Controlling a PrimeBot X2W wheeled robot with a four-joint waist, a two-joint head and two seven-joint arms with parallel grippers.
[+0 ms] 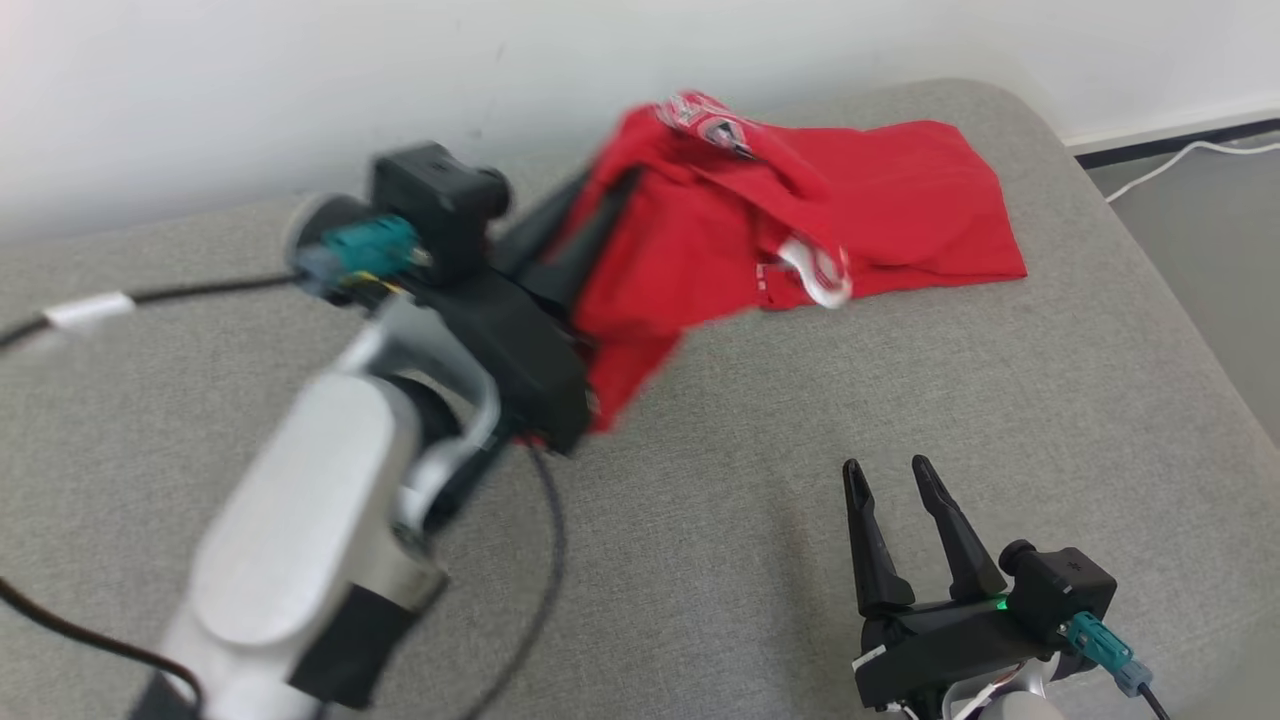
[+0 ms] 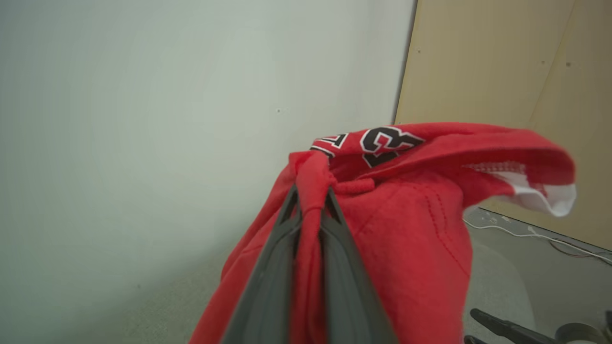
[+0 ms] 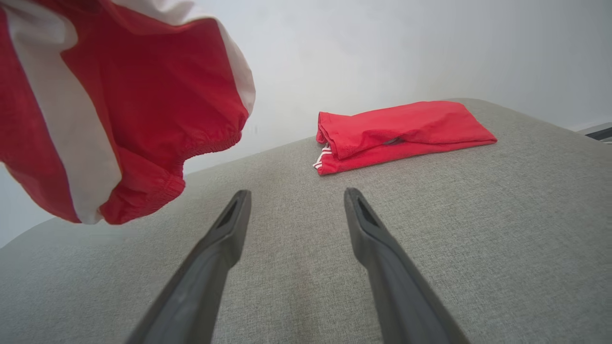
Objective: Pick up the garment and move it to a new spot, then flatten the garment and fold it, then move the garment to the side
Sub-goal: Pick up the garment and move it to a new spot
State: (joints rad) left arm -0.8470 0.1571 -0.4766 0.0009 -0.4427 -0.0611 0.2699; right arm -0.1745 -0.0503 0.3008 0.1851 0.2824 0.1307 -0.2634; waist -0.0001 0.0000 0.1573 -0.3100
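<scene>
Pinching the garment point(image 2: 406, 229), the left gripper point(image 2: 311, 191) holds it aloft, far left; right gripper point(image 3: 296, 192) gapes wide, near right.

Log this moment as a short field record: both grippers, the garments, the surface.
left gripper: shut on the held garment, raised above the cushion
held garment: red, white trim, printed number, bunched and hanging from the fingers
right gripper: open, holding nothing, low over the cushion
folded garment: red, lying flat at the cushion's far right, apart from both grippers
cushion: grey fabric, set against a pale wall
</scene>
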